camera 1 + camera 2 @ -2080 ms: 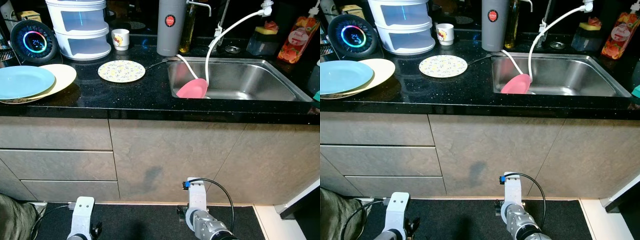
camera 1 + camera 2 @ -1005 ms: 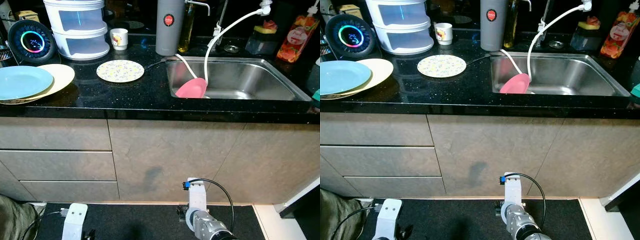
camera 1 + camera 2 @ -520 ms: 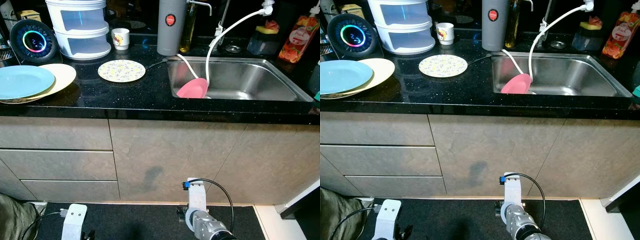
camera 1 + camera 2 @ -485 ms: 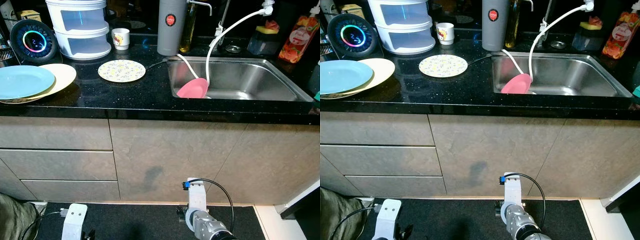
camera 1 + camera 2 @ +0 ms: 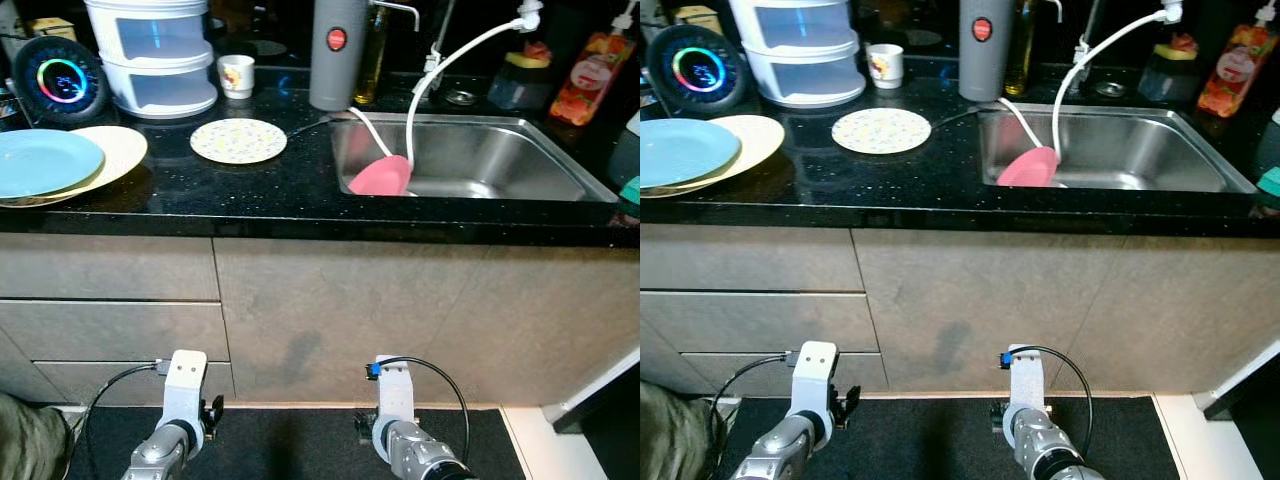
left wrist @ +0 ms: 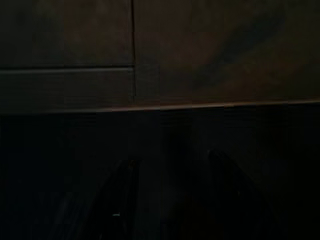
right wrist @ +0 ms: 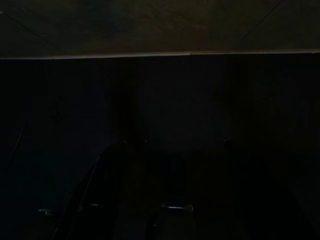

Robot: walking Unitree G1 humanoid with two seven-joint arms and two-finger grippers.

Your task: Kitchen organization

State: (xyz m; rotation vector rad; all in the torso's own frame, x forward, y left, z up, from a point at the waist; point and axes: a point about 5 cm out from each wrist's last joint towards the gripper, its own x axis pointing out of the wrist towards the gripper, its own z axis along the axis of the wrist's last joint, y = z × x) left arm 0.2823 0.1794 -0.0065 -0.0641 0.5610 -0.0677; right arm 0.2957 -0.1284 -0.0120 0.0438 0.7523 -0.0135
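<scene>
A black counter carries a blue plate stacked on a cream plate at the left. A small flowered plate lies further in, and a pink dish leans inside the steel sink. Both silver arms hang low in front of the cabinets. The left arm is below the drawers and the right arm is below the sink cabinet. The left gripper and right gripper face the dark floor mat and cabinet base, in views too dark to read.
At the back stand a white stacked container, a round glowing display, a mug, a grey flask and an orange bottle. A white hose arcs into the sink. Drawers are shut.
My left arm has come up and inward, so its wrist now shows higher before the drawers. The right arm has stayed put. The camera has shifted slightly.
</scene>
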